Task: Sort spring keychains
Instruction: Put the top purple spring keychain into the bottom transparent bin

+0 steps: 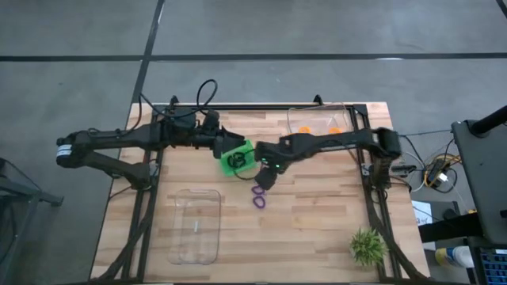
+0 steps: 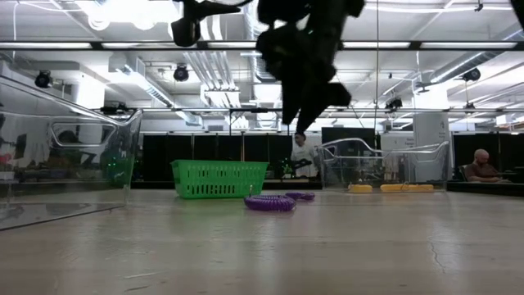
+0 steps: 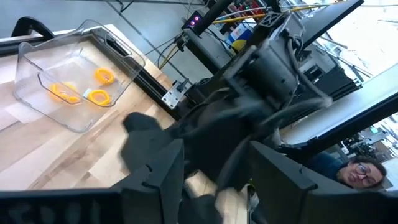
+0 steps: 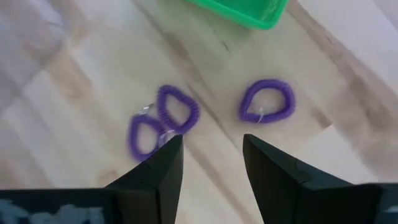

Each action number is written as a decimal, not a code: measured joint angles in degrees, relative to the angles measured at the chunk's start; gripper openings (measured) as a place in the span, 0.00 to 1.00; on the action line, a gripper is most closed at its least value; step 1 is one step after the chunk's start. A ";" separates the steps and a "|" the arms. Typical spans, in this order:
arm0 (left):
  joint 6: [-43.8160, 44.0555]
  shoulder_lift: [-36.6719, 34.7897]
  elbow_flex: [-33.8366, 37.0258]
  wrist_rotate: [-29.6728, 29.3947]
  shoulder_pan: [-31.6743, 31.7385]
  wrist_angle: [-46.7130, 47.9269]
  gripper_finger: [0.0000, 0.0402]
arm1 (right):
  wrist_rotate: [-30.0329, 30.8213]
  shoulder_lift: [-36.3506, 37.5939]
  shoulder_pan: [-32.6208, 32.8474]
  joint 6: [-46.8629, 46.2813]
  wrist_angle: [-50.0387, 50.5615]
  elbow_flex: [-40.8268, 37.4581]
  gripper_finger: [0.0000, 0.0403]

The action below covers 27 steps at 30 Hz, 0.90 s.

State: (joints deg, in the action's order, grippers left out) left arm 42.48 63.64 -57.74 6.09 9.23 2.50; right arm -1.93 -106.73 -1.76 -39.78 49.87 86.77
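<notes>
I see the wooden table (image 1: 317, 229) with the green bin (image 1: 237, 157) as my landmark near its middle. The clear bin (image 1: 196, 225) sits well off from it towards the near edge; another clear bin (image 1: 318, 120) beyond it holds the orange keychains (image 3: 84, 90). My right gripper (image 1: 266, 176) hangs just beside the green bin, jaws apart and empty, over three purple keychains (image 4: 208, 116) on the bare wood beside it. My left gripper (image 3: 211, 180) hovers at the green bin, jaws apart. My worry: two purple loops touch, so a grab may lift both or flick one away, and the arms sit close enough to collide.
</notes>
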 joint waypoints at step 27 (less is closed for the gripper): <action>1.07 -0.04 0.00 0.35 -0.13 0.11 0.43 | -2.45 -19.64 -4.57 10.75 12.44 12.63 0.33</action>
State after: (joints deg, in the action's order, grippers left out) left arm 43.55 63.59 -57.74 6.44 9.10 2.61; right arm -4.38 -126.37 -6.33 -29.03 62.32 99.41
